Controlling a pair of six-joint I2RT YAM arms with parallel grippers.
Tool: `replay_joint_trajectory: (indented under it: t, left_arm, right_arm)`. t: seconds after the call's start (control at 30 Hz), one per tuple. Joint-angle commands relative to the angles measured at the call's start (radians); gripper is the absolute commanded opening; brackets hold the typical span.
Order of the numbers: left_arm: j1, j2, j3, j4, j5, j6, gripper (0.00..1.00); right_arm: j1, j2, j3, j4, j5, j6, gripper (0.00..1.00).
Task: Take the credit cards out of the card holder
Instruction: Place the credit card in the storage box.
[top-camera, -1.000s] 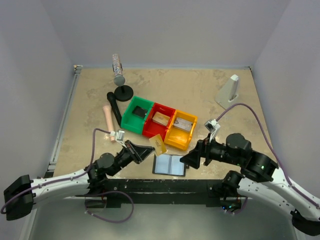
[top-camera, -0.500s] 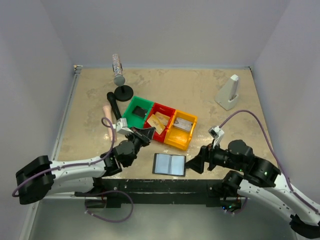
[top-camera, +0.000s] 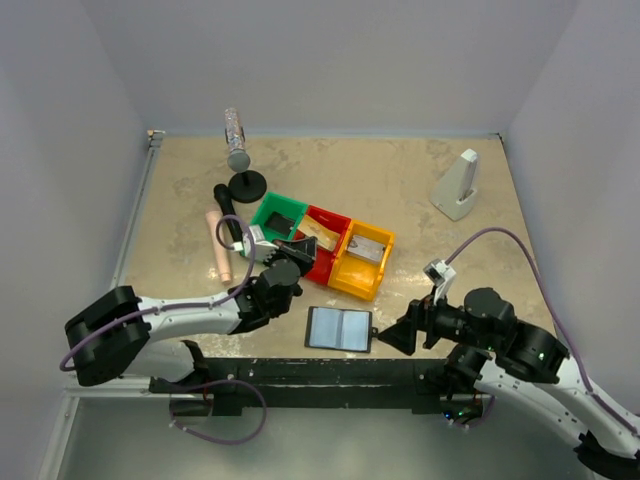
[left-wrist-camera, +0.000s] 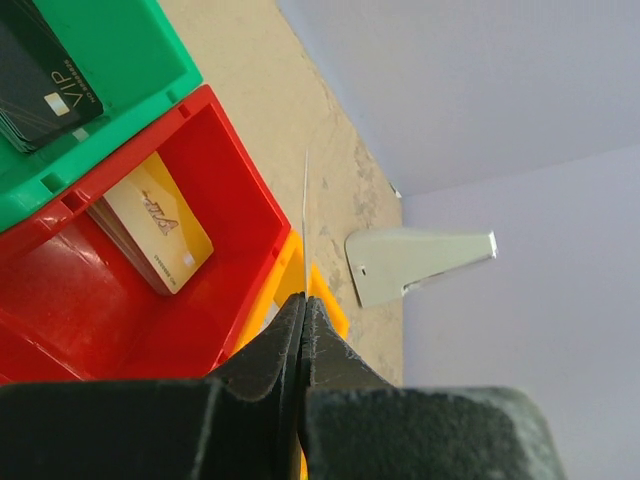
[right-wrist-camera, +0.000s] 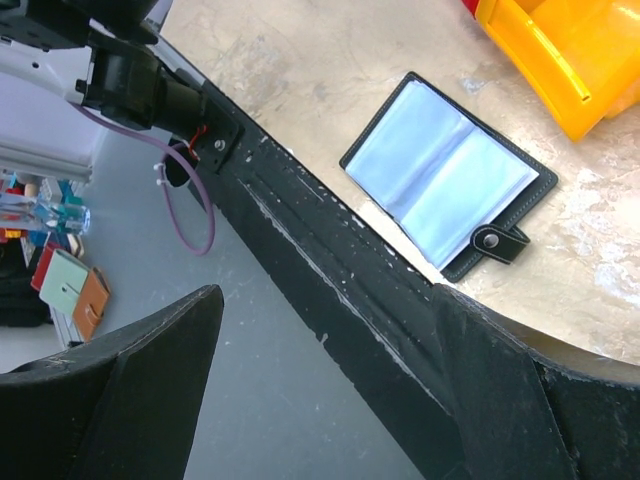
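Card (left-wrist-camera: 305, 225) now over red bin (left-wrist-camera: 150, 330)

Mid surface (top-camera: 380, 180), green bin (top-camera: 262, 217), red bin (top-camera: 335, 217) & yellow bin (top-camera: 355, 283) touch in a row running 10→4 o'clock; white wedge (top-camera: 458, 190) at 2, silver bottle (top-camera: 236, 140) w/ black stand (top-camera: 247, 184) at 11, black cylinder (top-camera: 225, 205) & pink cylinder (top-camera: 217, 240) side by side approx. 9–10.

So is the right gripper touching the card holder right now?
Apart. In the right wrist view the open right gripper sits back from the card holder, with the black table edge showing between its fingers and the holder.
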Motion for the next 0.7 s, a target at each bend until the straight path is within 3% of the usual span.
replay_joint_trajectory:
  t: [0.0, 0.67]
  left_arm:
    - [0.028, 0.045, 0.045, 0.004, -0.053, -0.104, 0.0]
    - [0.091, 0.291, 0.092, 0.133, 0.03, -0.195, 0.0]
  right_arm:
    - [0.001, -0.047, -0.002, -0.028, 0.011, -0.016, 0.89]
    - [0.001, -0.102, -0.017, -0.073, 0.015, 0.004, 0.89]
